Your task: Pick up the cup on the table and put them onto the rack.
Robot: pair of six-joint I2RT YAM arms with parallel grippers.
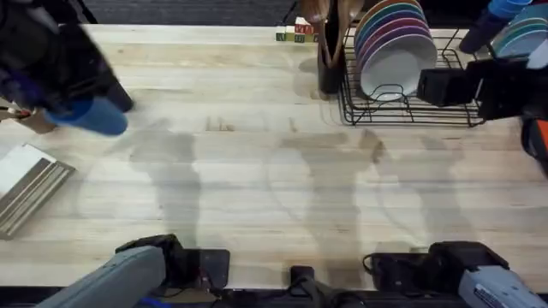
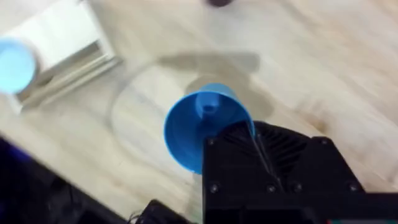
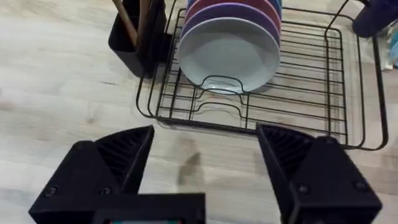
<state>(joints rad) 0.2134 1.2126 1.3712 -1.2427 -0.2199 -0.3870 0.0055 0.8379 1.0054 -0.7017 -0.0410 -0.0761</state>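
With the blue cup (image 2: 202, 124) pinched in the left gripper (image 1: 73, 98) at nine o'clock, carry it level toward the rack (image 1: 411, 111) at one o'clock, where the right gripper (image 3: 205, 155) hangs with fingers wide.

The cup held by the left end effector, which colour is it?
Blue; the small plastic cup shows best in the left wrist view.

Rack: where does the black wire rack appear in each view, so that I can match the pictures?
Overhead: the rack stands at the upper right, on the far side of the table.
Left wrist: this camera looks down at the blue cup above the table instead.
Right wrist: the rack stands just ahead of the open right gripper.
Shared landmark: the white plate at the rack's front.
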